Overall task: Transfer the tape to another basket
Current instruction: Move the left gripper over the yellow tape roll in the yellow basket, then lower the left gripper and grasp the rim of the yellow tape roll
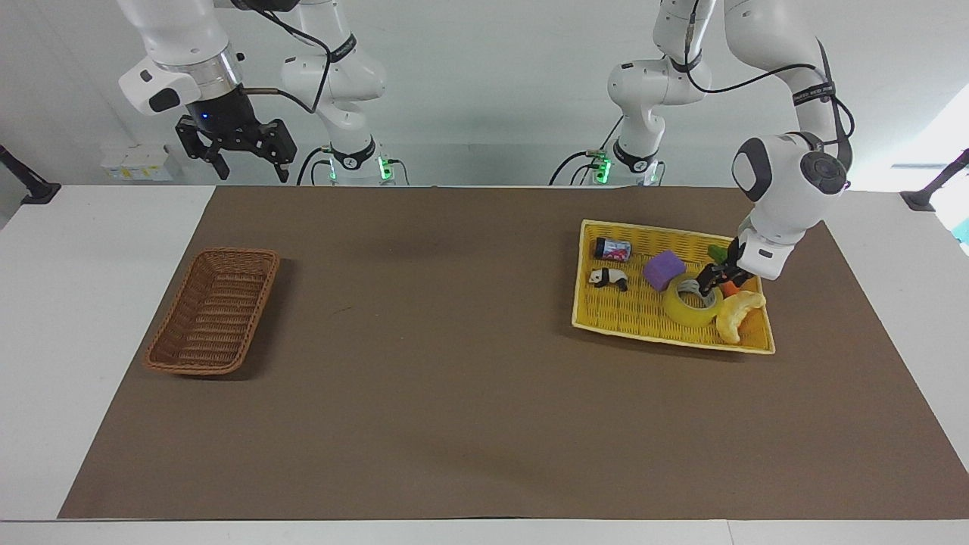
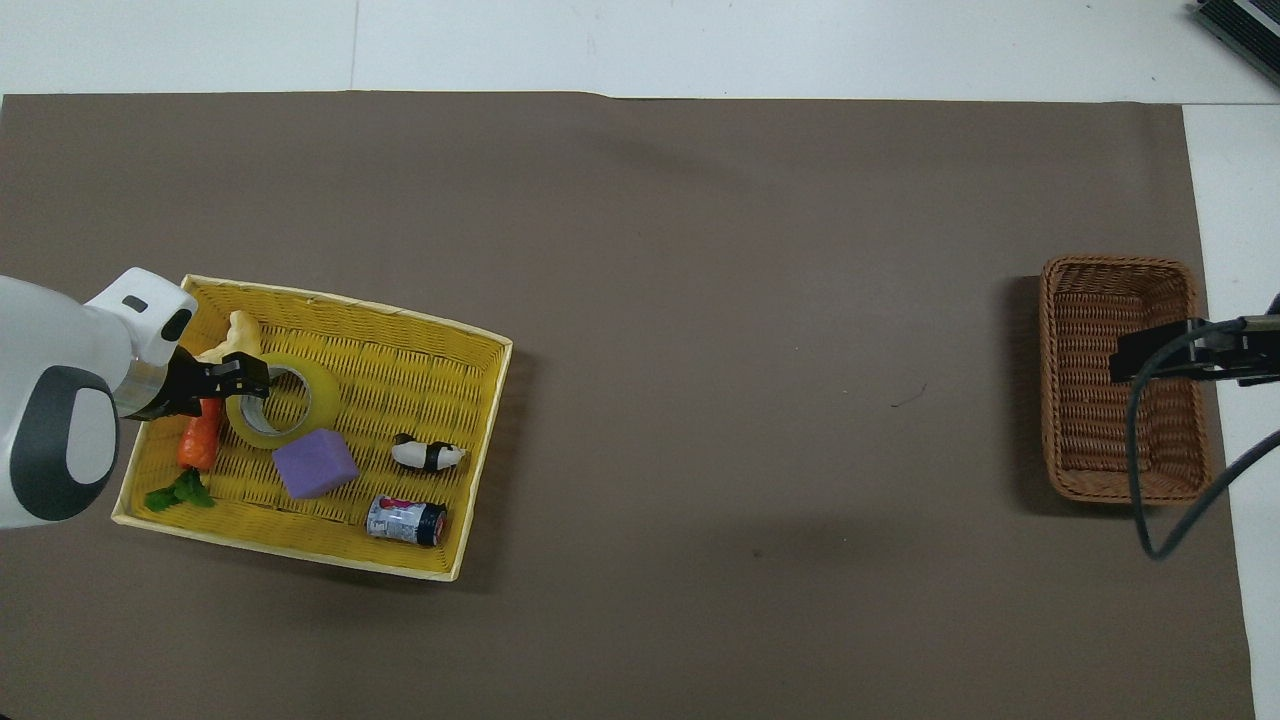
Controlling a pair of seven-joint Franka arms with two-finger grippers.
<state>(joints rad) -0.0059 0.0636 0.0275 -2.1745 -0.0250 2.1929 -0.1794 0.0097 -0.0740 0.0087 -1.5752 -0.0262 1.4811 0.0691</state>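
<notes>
The tape (image 1: 681, 310) is a yellow roll lying flat in the yellow tray (image 1: 666, 341) at the left arm's end of the table; the overhead view shows the tape (image 2: 322, 402) too. My left gripper (image 1: 708, 281) is down at the roll's rim on the carrot's side, open, with one finger in the core; it also shows in the overhead view (image 2: 246, 378). The brown wicker basket (image 1: 212, 310) stands empty at the right arm's end, also in the overhead view (image 2: 1120, 300). My right gripper (image 1: 236, 147) waits open, high over it.
The tray (image 2: 400, 340) also holds a croissant toy (image 1: 738, 312), a carrot (image 2: 200, 440), a purple block (image 1: 664, 269), a panda figure (image 1: 609, 278) and a small can (image 1: 613, 248). A brown mat (image 1: 454, 341) covers the table.
</notes>
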